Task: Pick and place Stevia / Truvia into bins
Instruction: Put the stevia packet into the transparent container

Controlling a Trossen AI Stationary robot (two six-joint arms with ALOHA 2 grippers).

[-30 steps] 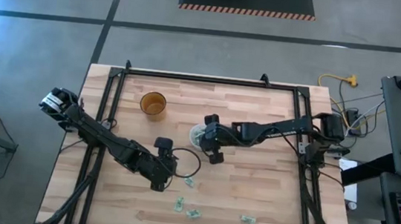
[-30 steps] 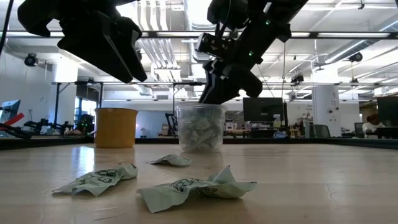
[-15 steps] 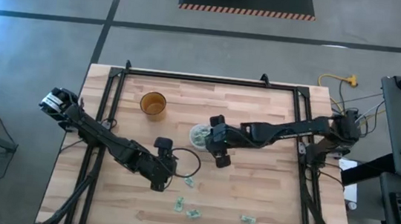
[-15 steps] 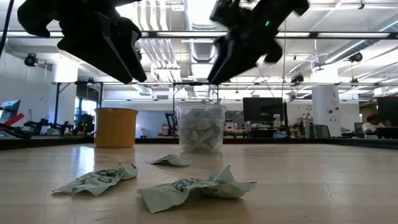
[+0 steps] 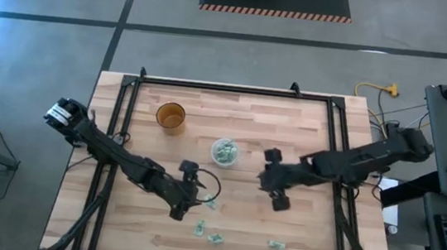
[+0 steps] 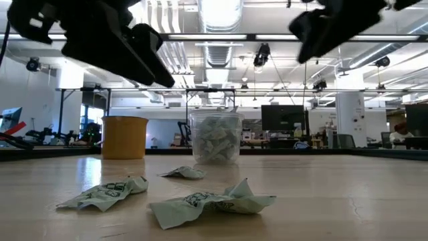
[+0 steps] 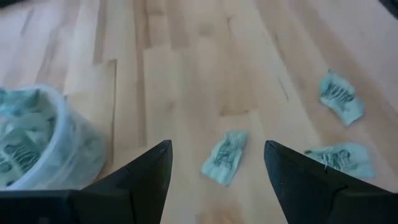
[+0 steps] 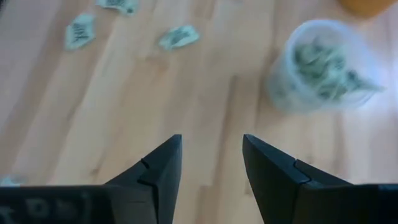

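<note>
The bin is a translucent whitish cup (image 5: pixel 224 152), standing mid-table and filled with pale green sachets; it also shows in the low view (image 6: pixel 215 137). Several loose Stevia sachets lie flat near the table's near edge (image 5: pixel 210 203) (image 5: pixel 199 229) (image 5: pixel 215 240) (image 5: pixel 277 246). My left gripper (image 5: pixel 199 196) hovers open just left of the nearest sachet (image 7: pixel 225 155), whose far end lies ahead between the fingers, untouched. My right gripper (image 5: pixel 263 179) hangs open and empty above bare wood, right of the cup (image 8: pixel 326 65).
An amber-brown cup (image 5: pixel 171 116) stands toward the far left of the table (image 5: pixel 307 125). A black frame rail (image 5: pixel 211 88) runs along the far edge and down both sides. Bare wood lies between the cup and the loose sachets.
My right gripper has drawn away from over the translucent cup, moving toward the table's right and near edges. My left gripper has shifted slightly right, toward the nearest loose sachet. Cup and loose sachets have stayed where they were.
</note>
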